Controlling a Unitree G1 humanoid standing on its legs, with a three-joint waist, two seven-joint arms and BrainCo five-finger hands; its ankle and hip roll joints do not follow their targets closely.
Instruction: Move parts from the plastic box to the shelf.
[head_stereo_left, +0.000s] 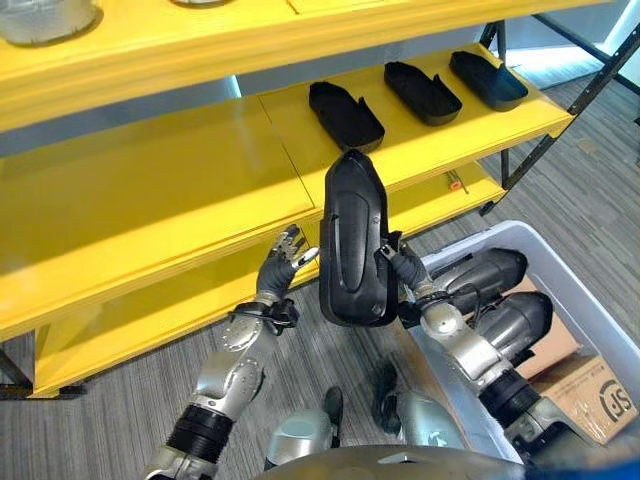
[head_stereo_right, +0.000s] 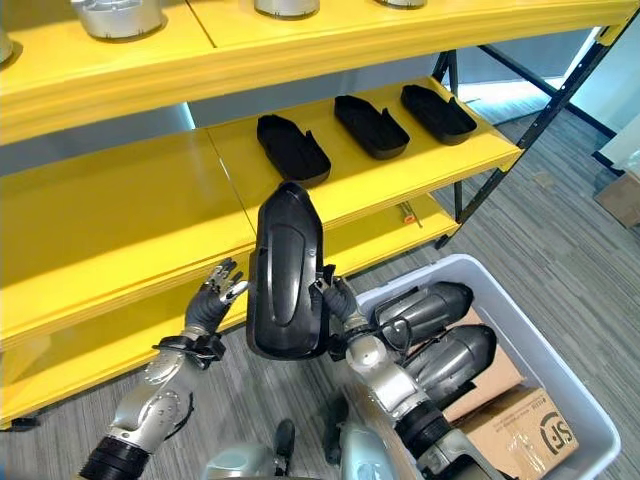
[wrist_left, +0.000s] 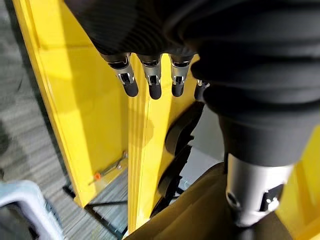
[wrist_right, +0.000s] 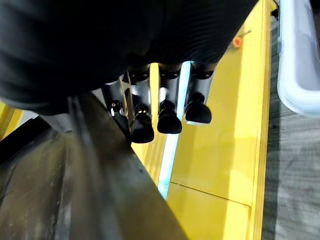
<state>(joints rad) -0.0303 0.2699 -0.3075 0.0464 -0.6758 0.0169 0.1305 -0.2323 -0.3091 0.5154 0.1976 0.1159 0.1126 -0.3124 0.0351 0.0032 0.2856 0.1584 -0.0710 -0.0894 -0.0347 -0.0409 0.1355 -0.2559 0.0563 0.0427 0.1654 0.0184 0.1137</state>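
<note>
right hand (head_stereo_left: 400, 268) gripping black part (head_stereo_left: 353, 240) upright, frame centre, left of plastic box (head_stereo_left: 585, 300) | left hand (head_stereo_left: 285, 255) fingers spread, empty, beside it | tip: lay part flat left of three shelved parts (head_stereo_left: 345, 115) on yellow shelf (head_stereo_left: 180, 180)

I saw the middle shelf (head_stereo_left: 140, 190) bare on its left half; three black parts (head_stereo_left: 346, 115) took up the right. The part (head_stereo_left: 354, 240) in my right hand (head_stereo_left: 398, 268) stood before that shelf's edge.
</note>
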